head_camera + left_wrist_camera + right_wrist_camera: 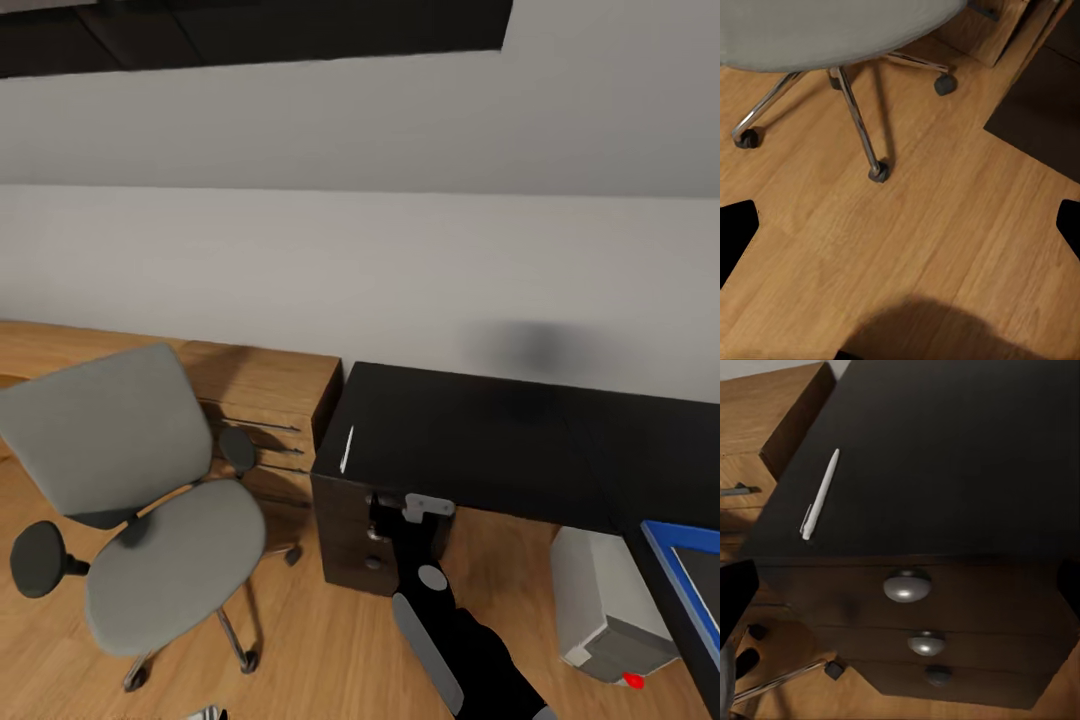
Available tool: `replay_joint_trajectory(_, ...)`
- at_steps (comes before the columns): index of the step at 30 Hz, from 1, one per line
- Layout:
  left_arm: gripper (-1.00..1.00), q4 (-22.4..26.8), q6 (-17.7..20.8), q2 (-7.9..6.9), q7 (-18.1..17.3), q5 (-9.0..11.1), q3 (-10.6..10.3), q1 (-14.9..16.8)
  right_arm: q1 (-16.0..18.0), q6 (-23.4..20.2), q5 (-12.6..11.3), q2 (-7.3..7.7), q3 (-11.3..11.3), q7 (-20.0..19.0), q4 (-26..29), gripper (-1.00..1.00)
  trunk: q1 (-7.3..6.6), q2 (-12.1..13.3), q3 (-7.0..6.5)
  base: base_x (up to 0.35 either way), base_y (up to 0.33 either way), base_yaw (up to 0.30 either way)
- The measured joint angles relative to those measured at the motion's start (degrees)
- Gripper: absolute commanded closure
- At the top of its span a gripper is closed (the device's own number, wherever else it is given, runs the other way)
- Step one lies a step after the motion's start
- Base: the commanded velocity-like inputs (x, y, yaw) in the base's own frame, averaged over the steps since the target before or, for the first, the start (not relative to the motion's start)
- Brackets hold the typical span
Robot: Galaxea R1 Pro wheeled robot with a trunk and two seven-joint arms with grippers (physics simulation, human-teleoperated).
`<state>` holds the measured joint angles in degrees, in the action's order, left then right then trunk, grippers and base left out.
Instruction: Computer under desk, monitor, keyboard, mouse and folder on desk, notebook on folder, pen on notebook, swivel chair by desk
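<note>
Right arm first: my right gripper [414, 508] hangs in front of the drawer end of the desk [480, 440], level with the top edge, touching nothing. In the right wrist view its dark fingertips [736, 592] sit at opposite borders with the drawer front between them, so the jaws are spread wide and hold nothing.

Three round silver knobs [907, 585] run down the drawer front in a column. On the black desk top, near the corner above those drawers, lies the pen [347, 449], a thin white stick, flat and alone. It shows again in the right wrist view [820, 495], set back from the front edge.

Beside that desk end stands a light wooden drawer unit [270, 385], against the wall. The swivel chair [130, 500] stands on the wooden floor [930, 247] in front of that unit, apart from the desk, its seat bare.

Under the desk, toward my right, sits the computer [605, 600]. On the desk's right wing, at the picture edge, lies the blue folder [668, 565] with the grey notebook [700, 580] on top.

My left gripper [900, 232] hangs over bare floor near the chair's chrome base [859, 127]; its fingertips [735, 229] are spread wide, empty.
</note>
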<state>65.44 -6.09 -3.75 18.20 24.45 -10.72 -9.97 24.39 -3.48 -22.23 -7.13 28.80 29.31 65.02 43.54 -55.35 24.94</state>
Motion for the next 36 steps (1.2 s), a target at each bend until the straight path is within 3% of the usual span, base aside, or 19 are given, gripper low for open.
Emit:
replay_joint_trajectory(13,-1.0,-0.2,0.0,0.14,0.0,-0.1,-0.1,0.0,0.0,0.6,0.3,0.08,0.1,-0.1,0.0,-1.0,-0.01,0.0,0.7,0.234,0.195,0.151)
replay_joint_trajectory(14,-1.0,-0.2,0.0,0.15,0.0,-0.1,-0.1,0.0,0.0,3.5,3.0,0.14,0.1,0.0,-0.1,-1.0,-0.01,0.0,0.71,0.225,0.146,0.009)
replay_joint_trajectory(17,-1.0,-0.2,0.1,0.22,0.1,-0.1,-0.2,0.0,0.0,5.6,5.8,0.1,0.1,0.0,-2.2,-1.0,0.01,0.0,0.72,0.077,0.032,0.002)
replay_joint_trajectory(32,-1.0,-0.2,0.0,0.27,0.1,-0.3,-0.3,0.0,0.6,5.4,6.2,-1.05,-0.1,0.0,-11.3,-1.0,0.01,0.0,0.72,0.074,0.061,0.0)
replay_joint_trajectory(36,-1.0,-0.7,-0.1,0.24,0.2,-0.3,-2.1,0.0,1.0,5.4,6.2,-1.3,-0.1,0.0,-13.2,-1.0,0.0,0.0,0.72,0.101,0.083,0.0)
